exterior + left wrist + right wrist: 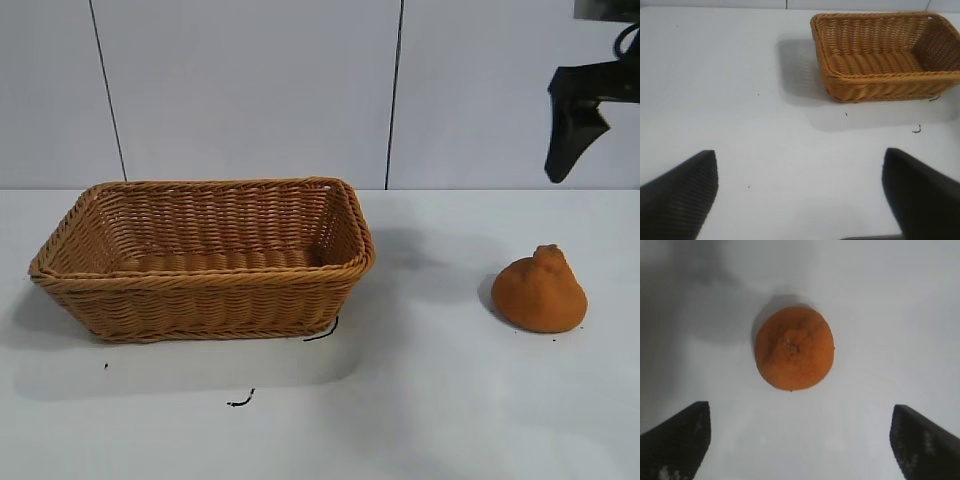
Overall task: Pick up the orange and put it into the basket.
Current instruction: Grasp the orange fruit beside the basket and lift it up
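Observation:
The orange (540,292) sits upright on the white table at the right, its knobby top pointing up. In the right wrist view the orange (794,347) is seen from straight above, lying just beyond the fingertips. My right gripper (563,165) hangs well above the orange at the upper right, open (799,410) and holding nothing. The wicker basket (200,272) stands at the left of the table with nothing in it. My left gripper (800,152) is open over bare table, some way from the basket (890,76).
Small black marks (240,401) lie on the table in front of the basket. A white panelled wall (250,90) closes off the back. Bare tabletop separates the basket from the orange.

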You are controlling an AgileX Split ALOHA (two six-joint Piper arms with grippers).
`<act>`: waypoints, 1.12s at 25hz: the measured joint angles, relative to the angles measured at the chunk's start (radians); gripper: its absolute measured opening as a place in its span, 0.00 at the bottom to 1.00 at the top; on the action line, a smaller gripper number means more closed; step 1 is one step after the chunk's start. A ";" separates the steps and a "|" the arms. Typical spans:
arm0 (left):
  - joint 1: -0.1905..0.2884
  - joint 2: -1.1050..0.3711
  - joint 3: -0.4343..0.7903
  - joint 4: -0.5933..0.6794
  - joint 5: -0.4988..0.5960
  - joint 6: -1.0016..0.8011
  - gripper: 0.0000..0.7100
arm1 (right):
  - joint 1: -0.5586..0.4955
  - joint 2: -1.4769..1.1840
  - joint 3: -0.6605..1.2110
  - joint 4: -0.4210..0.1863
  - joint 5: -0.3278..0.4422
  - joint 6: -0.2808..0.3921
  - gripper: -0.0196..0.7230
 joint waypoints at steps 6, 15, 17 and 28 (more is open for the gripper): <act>0.000 0.000 0.000 0.000 0.000 0.000 0.90 | 0.000 0.088 -0.002 -0.032 -0.002 0.032 0.96; 0.000 0.000 0.000 0.000 0.000 0.000 0.90 | 0.000 0.149 -0.002 -0.037 -0.068 0.036 0.83; 0.000 0.000 0.000 0.000 0.000 0.000 0.90 | 0.000 0.149 -0.002 -0.038 -0.069 0.036 0.62; 0.000 0.000 0.000 0.000 0.000 0.000 0.90 | 0.000 0.063 -0.243 -0.041 0.109 0.030 0.15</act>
